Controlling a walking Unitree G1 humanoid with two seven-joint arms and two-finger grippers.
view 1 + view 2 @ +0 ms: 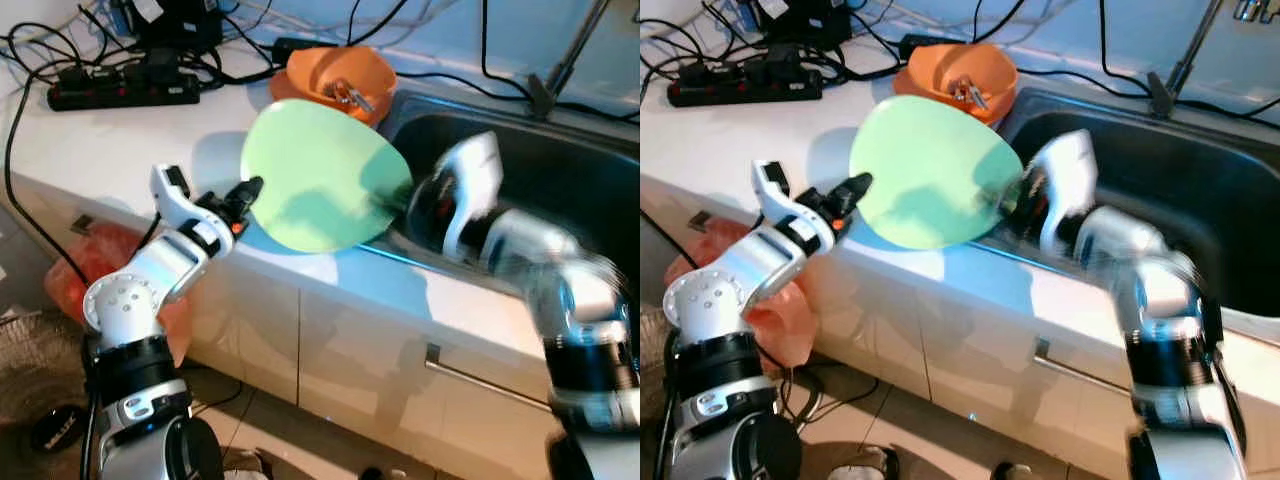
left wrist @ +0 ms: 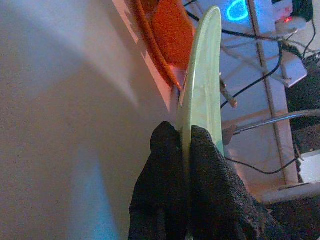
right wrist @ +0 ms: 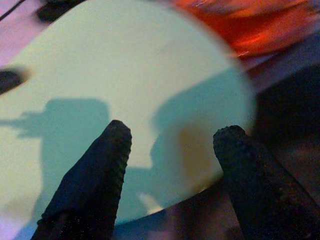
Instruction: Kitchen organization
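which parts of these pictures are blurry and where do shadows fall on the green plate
In both eye views the right arm is smeared, while the left gripper pinching the green plate stays sharp. In the right wrist view the orange bowl is streaked, and the right gripper is open, its shadows dark on the plate's face.

- Right arm (image 1: 520, 250) blurs; its fingers are in front of the plate (image 1: 320, 180).
- Bowl (image 1: 335, 75) contents are too small to tell.
- Sink (image 1: 560, 170) is cut off at the frame's edge.

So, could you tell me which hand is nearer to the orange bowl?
Left. The left hand pinches the green plate beside the orange bowl; the right hand is open at the plate's sink-side edge.
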